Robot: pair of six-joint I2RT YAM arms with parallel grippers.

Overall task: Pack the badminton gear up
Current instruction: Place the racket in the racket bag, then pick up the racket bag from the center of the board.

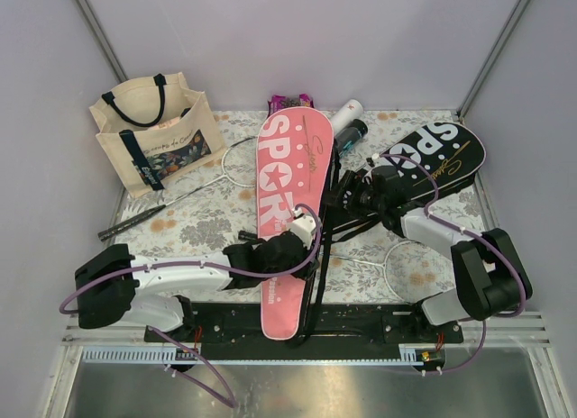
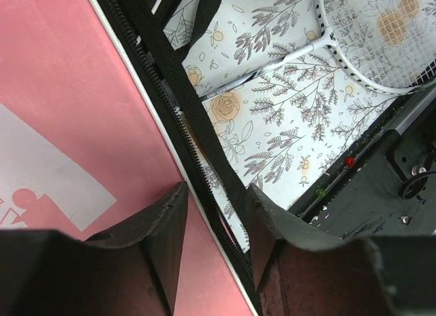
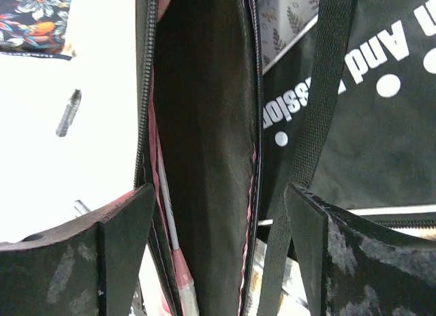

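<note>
Floral tabletop (image 1: 194, 222), pink cover (image 1: 287, 179) centred, edge unzipped

a long pink racket-shaped fabric cover (image 1: 287, 193) with white lettering lies down the middle of the floral-patterned surface (image 1: 207, 220). the left tool (image 1: 308, 242) sits at its right edge, with the right tool (image 1: 347, 191) close by. a black racket-shaped cover (image 1: 446, 148) lies to the right. at far left stands a cream canvas tote with navy handles (image 1: 153, 139) — a white-framed racket (image 1: 236, 163) lies beside it.

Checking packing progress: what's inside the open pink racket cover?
Inside the pink cover, a thin racket shaft lies along one zip edge. The rest is dark lining; the racket's head is out of sight.
</note>
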